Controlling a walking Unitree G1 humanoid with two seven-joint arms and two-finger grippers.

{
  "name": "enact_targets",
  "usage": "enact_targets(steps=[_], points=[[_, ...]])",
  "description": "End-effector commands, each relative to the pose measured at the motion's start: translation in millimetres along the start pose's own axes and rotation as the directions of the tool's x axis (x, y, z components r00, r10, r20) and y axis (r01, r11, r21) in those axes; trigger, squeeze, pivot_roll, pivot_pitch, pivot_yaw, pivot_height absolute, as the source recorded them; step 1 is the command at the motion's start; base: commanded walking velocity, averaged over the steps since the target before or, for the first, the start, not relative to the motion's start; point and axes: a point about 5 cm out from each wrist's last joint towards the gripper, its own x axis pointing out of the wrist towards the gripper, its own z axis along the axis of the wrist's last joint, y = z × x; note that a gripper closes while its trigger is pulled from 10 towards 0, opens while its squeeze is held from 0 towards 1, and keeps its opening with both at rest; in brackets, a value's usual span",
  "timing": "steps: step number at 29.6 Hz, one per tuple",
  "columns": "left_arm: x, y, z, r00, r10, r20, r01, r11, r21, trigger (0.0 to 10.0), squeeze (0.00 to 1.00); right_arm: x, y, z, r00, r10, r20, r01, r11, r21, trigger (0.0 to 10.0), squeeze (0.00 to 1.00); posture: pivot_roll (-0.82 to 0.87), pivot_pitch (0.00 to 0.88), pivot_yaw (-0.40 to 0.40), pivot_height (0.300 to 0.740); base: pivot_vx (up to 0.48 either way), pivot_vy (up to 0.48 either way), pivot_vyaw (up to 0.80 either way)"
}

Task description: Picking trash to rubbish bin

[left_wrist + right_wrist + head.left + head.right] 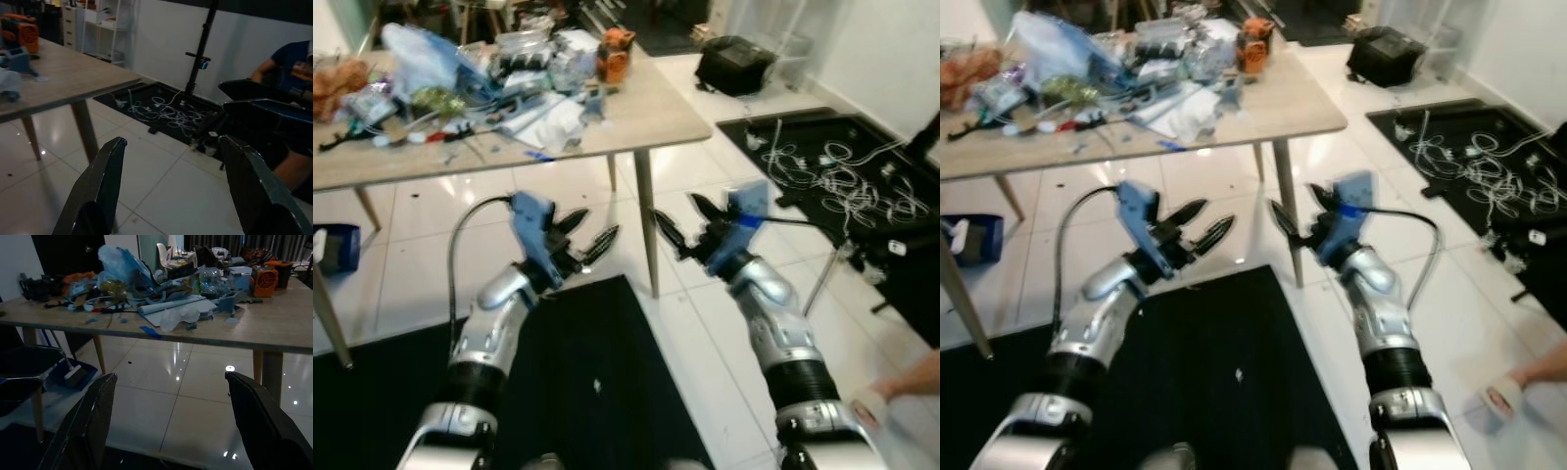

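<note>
Both arms are raised in front of me over the white tiled floor, just short of a wooden table (pixel 646 122). My left gripper (pixel 594 230) is open with nothing between its fingers (pixel 105 181). My right gripper (pixel 676 217) is open too and holds nothing; its fingers (pixel 259 421) point toward the table. The tabletop carries a heap of clutter (pixel 499 73): plastic bags, wrappers, papers, cables and an orange tool (pixel 615 57). A small white scrap (pixel 597 386) lies on the black mat (pixel 607 392) below my arms.
A table leg (pixel 646 220) stands just beyond the grippers. A blue dustpan (pixel 335 247) sits on the floor at the left. White cables (pixel 842 176) lie tangled on a black mat at the right. A person's hand (pixel 901 382) reaches in at the lower right.
</note>
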Motion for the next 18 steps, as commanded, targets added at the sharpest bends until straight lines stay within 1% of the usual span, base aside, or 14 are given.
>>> enact_targets(steps=[1, 3, 8, 18], points=[[4.3, -5.0, -0.4, 1.0, -0.018, -0.001, 0.018, 1.0, -0.002, 10.0, 0.0, -5.3, -6.2, -0.6, 1.0, -0.022, -0.006, 0.022, 1.0, -0.008, 10.0, 0.0, -0.09, 0.0, -0.023, 0.74, 0.48, 0.0, 0.0], [4.3, -5.0, -0.3, 1.0, -0.017, -0.001, 0.017, 1.0, -0.002, 10.0, 0.0, -5.3, -6.3, -0.7, 1.0, -0.022, -0.006, 0.022, 1.0, -0.007, 10.0, 0.0, -0.09, 0.0, -0.023, 0.74, 0.48, 0.0, 0.0], [4.0, -4.8, -0.1, 1.0, -0.013, 0.003, 0.013, 1.0, -0.003, 10.0, 0.0, -5.4, -6.3, -0.7, 1.0, -0.021, -0.004, 0.021, 1.0, -0.006, 10.0, 0.0, -0.09, 0.0, -0.023, 0.74, 0.48, 0.0, 0.63], [3.9, -4.9, 1.4, 1.0, -0.011, 0.01, 0.011, 1.0, -0.008, 10.0, 0.0, -5.9, -7.4, 0.1, 0.999, -0.034, -0.003, 0.034, 0.999, 0.003, 10.0, 0.0, -0.09, 0.0, -0.023, 0.74, 0.48, 0.0, 0.0]])
